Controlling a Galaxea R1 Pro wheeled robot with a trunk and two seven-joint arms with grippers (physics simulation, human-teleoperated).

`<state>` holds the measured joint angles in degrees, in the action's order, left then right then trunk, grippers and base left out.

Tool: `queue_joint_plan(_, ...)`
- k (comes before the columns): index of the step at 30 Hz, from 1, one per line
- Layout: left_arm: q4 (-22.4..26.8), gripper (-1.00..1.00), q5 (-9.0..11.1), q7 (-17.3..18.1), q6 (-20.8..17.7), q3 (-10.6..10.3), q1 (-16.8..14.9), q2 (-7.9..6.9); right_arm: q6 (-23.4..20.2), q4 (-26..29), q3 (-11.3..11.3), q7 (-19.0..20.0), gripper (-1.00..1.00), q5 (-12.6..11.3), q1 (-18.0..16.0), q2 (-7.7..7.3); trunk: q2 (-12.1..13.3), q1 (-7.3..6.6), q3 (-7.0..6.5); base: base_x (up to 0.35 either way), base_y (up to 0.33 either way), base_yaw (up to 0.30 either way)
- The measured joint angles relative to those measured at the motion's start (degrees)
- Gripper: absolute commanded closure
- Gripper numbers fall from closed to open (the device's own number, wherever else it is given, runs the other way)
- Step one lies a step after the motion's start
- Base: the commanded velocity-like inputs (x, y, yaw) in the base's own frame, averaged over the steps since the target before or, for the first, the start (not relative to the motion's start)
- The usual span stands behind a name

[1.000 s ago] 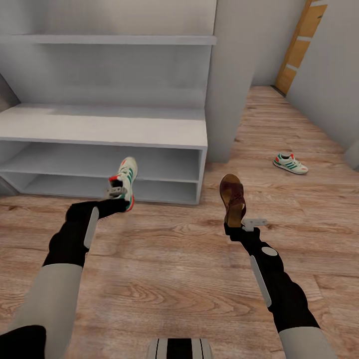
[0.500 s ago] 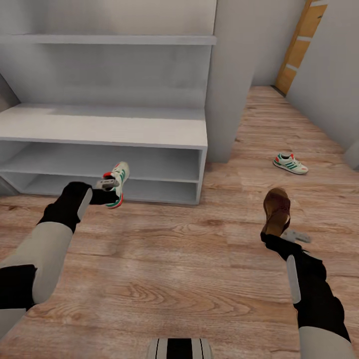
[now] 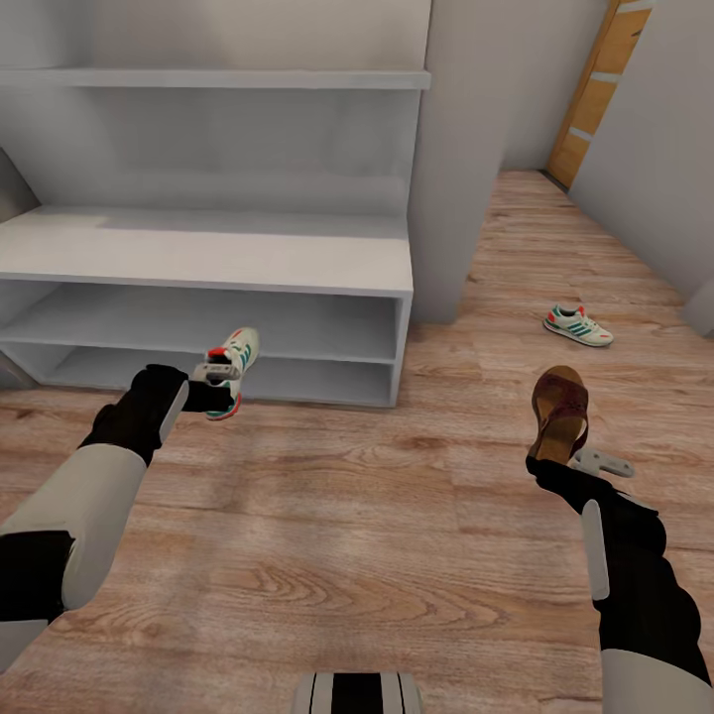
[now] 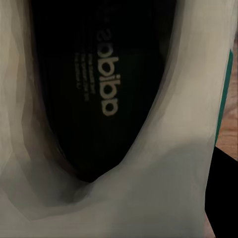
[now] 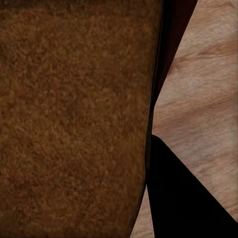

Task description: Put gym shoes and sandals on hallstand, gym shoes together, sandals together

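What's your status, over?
Left gripper shut on one gym shoe, in front of the hallstand. Right gripper shut on a sandal. Second gym shoe on floor, right. Path clear.

One gym shoe (image 3: 577, 325) lies on the corridor floor (image 3: 347, 535) (light wood planks).

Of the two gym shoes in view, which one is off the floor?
The gym shoe held in the left gripper, in front of the hallstand. The other gym shoe lies flat on the corridor floor far right, untouched.
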<state>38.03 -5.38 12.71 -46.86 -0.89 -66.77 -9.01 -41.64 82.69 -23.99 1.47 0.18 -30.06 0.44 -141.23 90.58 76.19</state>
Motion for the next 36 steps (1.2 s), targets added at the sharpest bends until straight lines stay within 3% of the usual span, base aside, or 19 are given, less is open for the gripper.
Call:
queue_joint_plan(19, 0.12, 1.00, -0.03, 0.08, 0.10, 0.31, 0.24, -2.05, -0.02, -0.08, 0.00, -0.01, 1.00, 0.09, 0.00, 0.00, 0.00, 0.00, 0.00, 0.104, 0.070, 0.000)
queue_joint_plan(36, 0.11, 1.00, 0.45, 0.08, 0.10, 0.37, 0.24, -2.07, 0.00, -0.08, 0.00, 0.00, 1.00, 0.08, 0.00, 0.00, 0.00, 0.00, 0.00, 0.138, 0.127, 0.000)
